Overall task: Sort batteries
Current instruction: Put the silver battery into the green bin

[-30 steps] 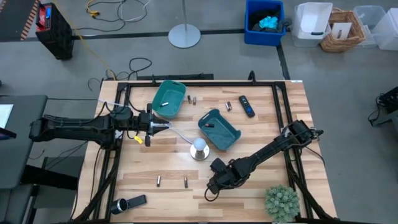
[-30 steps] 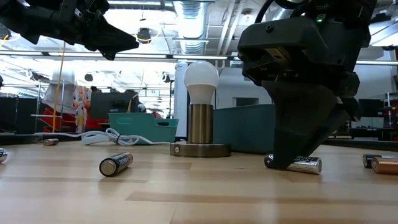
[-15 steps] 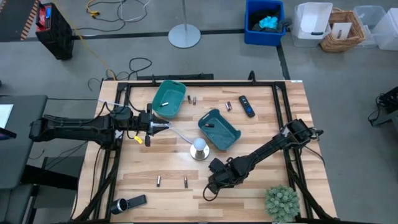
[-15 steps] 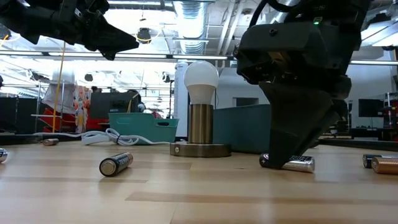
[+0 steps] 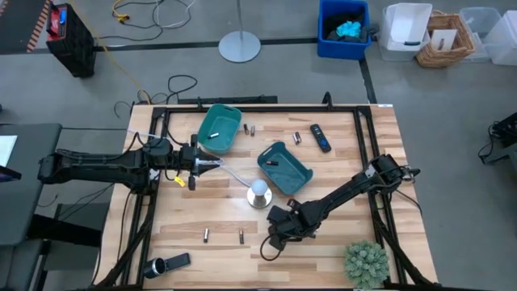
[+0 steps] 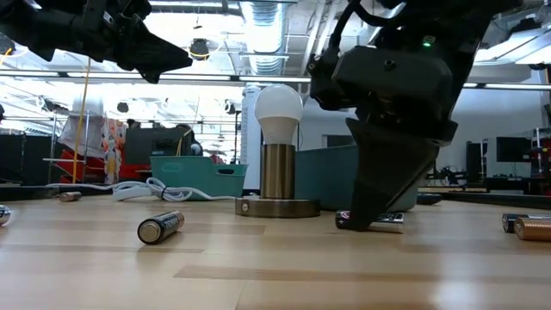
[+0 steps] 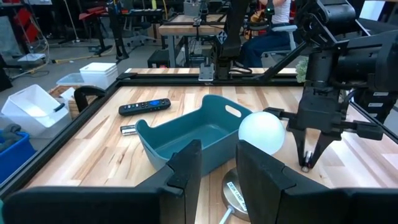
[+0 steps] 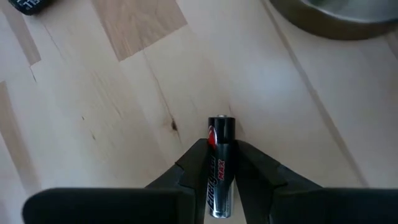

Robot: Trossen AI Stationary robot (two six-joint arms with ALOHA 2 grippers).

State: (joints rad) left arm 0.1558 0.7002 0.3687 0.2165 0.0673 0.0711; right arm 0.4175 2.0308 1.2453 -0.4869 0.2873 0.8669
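My right gripper (image 5: pixel 271 247) stands low over the near middle of the table, shut on a black battery (image 8: pixel 221 163) with red lettering. In the low view the battery (image 6: pixel 372 221) lies level beneath the gripper (image 6: pixel 366 220). My left gripper (image 7: pixel 219 163) is nearly closed. It hovers beside the left teal bin (image 5: pixel 220 128). Loose batteries lie on the wood (image 5: pixel 206 234) (image 5: pixel 241 236) (image 5: pixel 248 128) (image 5: pixel 296 137). One battery (image 5: pixel 271 164) lies in the right teal bin (image 5: pixel 284 170), and a pale one (image 5: pixel 214 135) in the left bin. My right gripper pinches the battery's body (image 8: pixel 221 155) between its two fingers (image 8: pixel 198 163), which lie along its length. They come from above, slanting down. The battery's metal-capped end (image 8: pixel 221 122) sticks out past the fingertips. The battery sits level at the table surface; whether it is lifted clear I cannot tell.
A lamp with a white bulb (image 5: pixel 258 192) stands just beyond my right gripper, its cable running toward my left gripper. A black remote (image 5: pixel 321 137) lies at the far side, a flashlight (image 5: pixel 166 264) at the near left corner, a green plant (image 5: pixel 365 263) at the near right.
My right gripper has moved toward the table's left, staying low. The battery between its fingers has travelled with it, level and close to the wood.
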